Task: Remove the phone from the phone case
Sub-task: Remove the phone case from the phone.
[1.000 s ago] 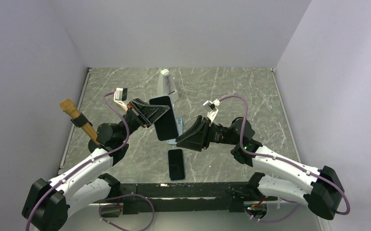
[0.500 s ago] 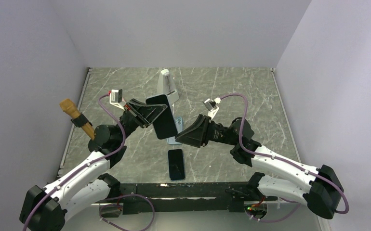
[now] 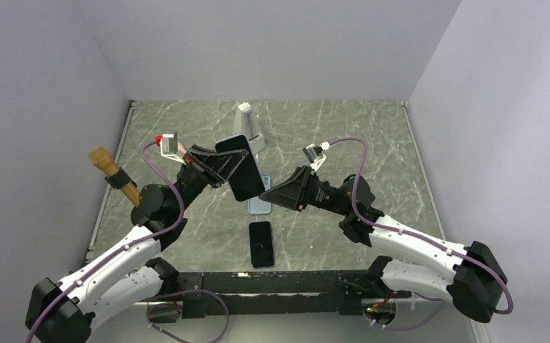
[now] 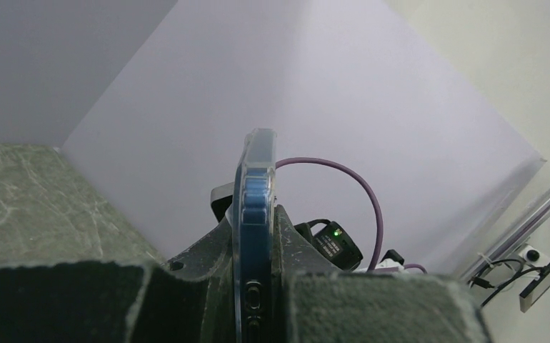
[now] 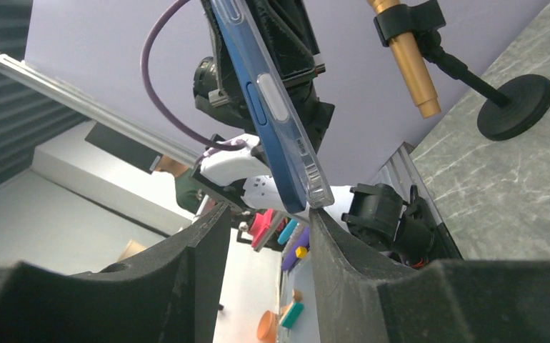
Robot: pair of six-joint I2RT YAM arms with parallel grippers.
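Note:
My left gripper [image 3: 223, 166] is shut on the blue phone in its clear case [image 3: 240, 168] and holds it tilted in the air above the table's middle. In the left wrist view the cased phone [image 4: 255, 214] stands edge-on between my two pads, with the clear case rim round the blue edge. My right gripper [image 3: 266, 193] is open at the phone's lower corner. In the right wrist view the phone [image 5: 268, 107] hangs down with its corner between my open fingers [image 5: 186, 264], and the clear case corner [image 5: 320, 196] is close to the right finger.
A second dark phone [image 3: 261, 244] lies flat near the front edge. A light blue flat object [image 3: 258, 206] lies under the held phone. A white stand [image 3: 247, 123] is behind it. A gold-handled stand [image 3: 111, 174] is at the left, and it also shows in the right wrist view [image 5: 408, 64].
My left gripper has carried the cased phone slightly up and back. My right gripper has moved back, closing in on the phone's lower corner.

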